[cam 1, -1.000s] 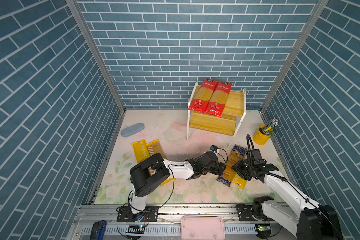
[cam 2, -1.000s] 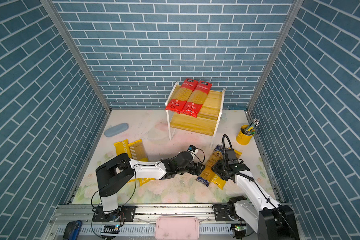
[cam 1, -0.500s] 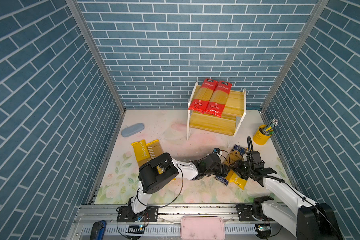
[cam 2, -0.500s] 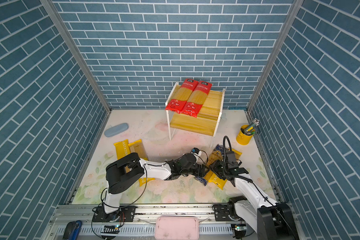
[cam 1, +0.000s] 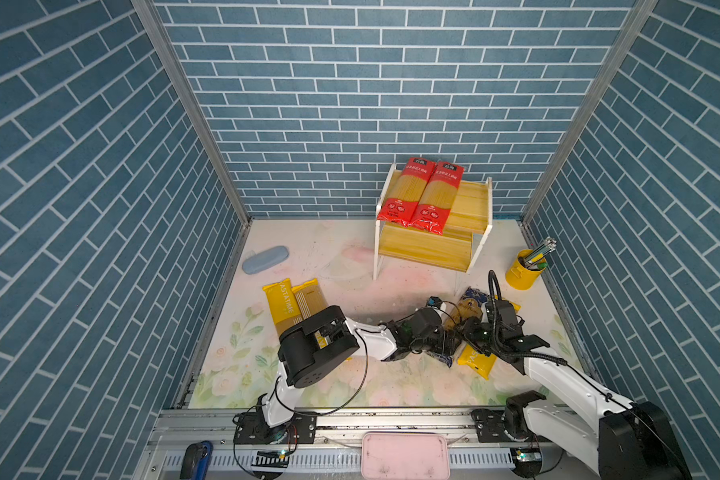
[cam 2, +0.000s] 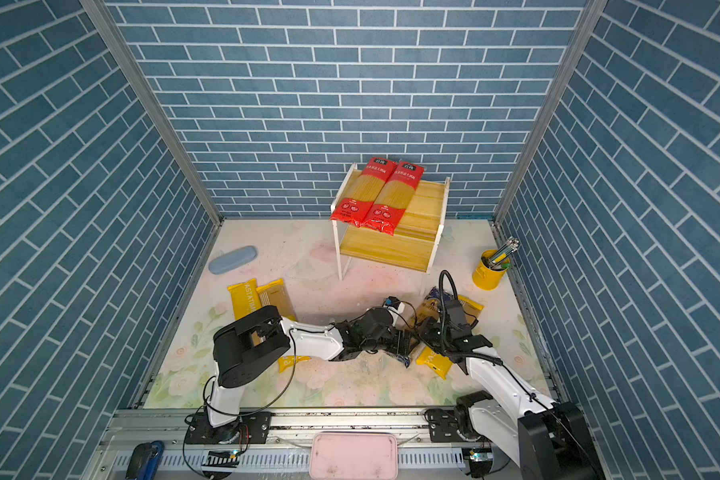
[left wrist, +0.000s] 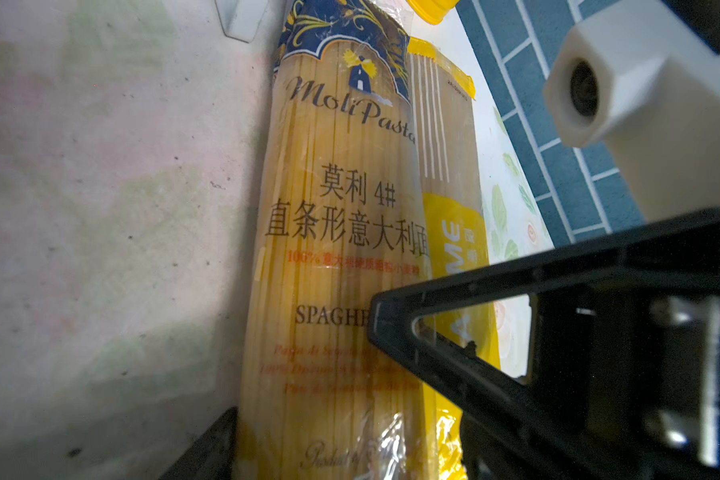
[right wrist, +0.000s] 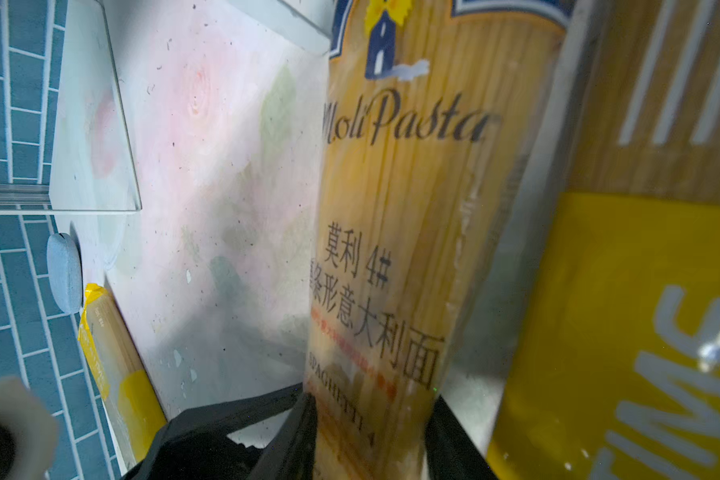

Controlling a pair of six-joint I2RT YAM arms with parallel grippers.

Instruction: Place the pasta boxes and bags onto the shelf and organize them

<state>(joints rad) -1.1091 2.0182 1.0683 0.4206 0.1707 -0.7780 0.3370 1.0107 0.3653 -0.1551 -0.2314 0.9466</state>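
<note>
Currently pinching blue-ended packet (right wrist: 391, 208) with right fingers (right wrist: 296, 436), left fingers (left wrist: 391, 328) open astride it. Could slip or drag adjoining yellow packet (left wrist: 454, 249) on lift, gripped near one end.

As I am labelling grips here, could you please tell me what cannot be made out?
- blue-ended packet: near half mostly hidden beneath the left gripper and right gripper in both top views.
- left gripper's contact with it: unclear; one finger is cut off by the left wrist view's edge.
- PASTATIME packet beside the striped packet: near end hidden by the left arm in both top views.
</note>
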